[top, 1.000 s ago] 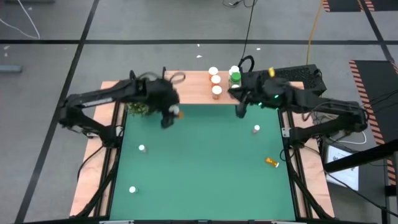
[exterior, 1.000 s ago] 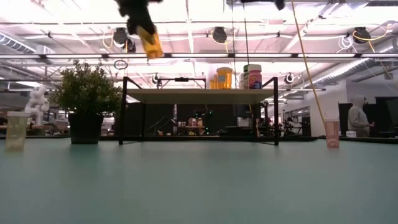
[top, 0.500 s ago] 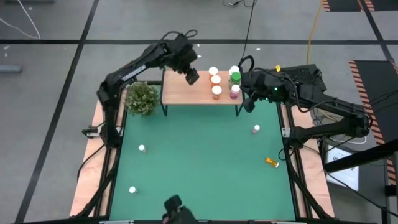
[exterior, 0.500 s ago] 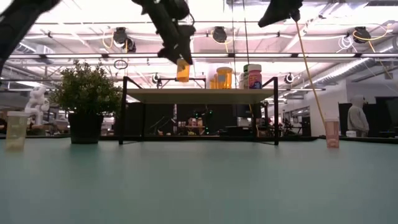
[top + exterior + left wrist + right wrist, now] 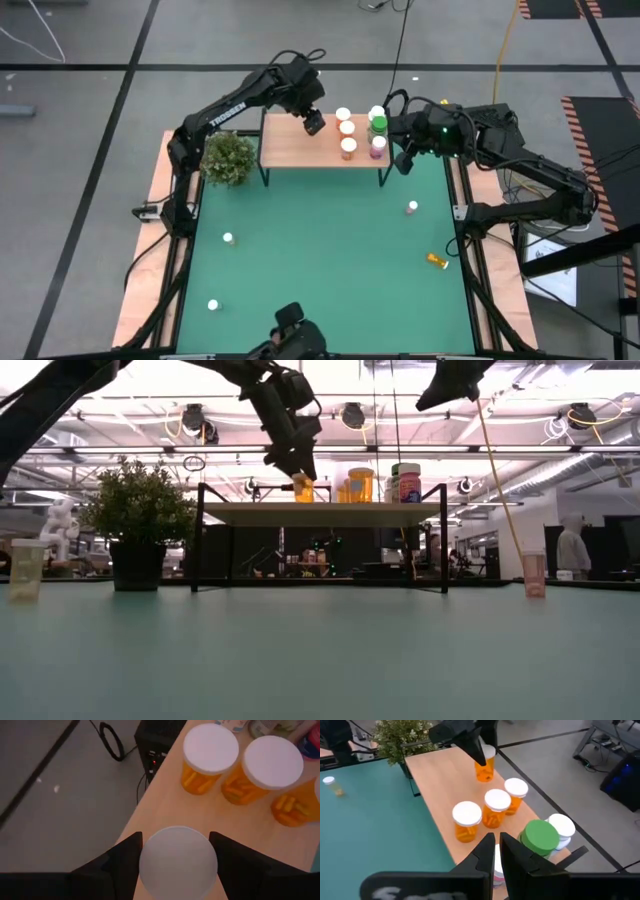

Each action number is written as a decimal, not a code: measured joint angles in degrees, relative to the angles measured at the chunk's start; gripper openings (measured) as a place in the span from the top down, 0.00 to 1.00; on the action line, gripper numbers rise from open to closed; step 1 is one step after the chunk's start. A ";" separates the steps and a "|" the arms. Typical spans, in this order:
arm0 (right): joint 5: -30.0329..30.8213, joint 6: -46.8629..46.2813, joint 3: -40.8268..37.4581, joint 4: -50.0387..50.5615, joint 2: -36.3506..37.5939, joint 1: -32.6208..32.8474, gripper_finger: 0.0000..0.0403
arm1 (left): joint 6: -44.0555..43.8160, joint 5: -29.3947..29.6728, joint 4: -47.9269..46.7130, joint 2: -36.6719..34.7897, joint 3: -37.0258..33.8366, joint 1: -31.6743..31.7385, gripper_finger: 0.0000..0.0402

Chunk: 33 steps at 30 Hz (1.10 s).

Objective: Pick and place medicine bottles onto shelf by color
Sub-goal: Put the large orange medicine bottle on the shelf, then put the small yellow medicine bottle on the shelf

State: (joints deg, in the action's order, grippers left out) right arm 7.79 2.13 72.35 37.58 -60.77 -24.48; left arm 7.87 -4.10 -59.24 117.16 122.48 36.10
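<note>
Orange bottle [image 5: 484, 764] sits upright in left pincer [image 5: 313, 122], clamped, directly over shelf [image 5: 290, 150], beside three orange bottles [image 5: 245, 766]. Right pincer [image 5: 496, 851] nearly closed, empty, near shelf.

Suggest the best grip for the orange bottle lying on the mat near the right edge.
The orange bottle lies on its side on the green mat. Come straight down and pinch across the body's middle, fingers either side; nothing stands close around it.
</note>
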 joint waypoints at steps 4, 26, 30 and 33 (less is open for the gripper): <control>-2.10 0.72 -0.01 -0.02 0.00 -1.29 0.95 | 1.81 0.48 0.10 0.02 0.00 -0.05 0.43; -2.16 0.08 -0.02 -0.04 0.00 -2.98 0.95 | 3.81 2.75 -0.25 -0.30 -0.04 0.54 0.27; -2.16 0.08 -0.02 -0.64 0.00 -2.98 0.95 | 3.71 3.18 0.83 -3.25 -0.13 0.12 0.23; -2.36 0.00 -0.04 -2.54 0.00 -2.98 0.95 | 3.26 3.23 0.51 -6.52 -0.13 -0.34 0.21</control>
State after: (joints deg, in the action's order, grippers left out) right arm 5.43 2.13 72.31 35.04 -60.77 -27.46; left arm 11.13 -0.87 -58.72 110.64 122.34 35.77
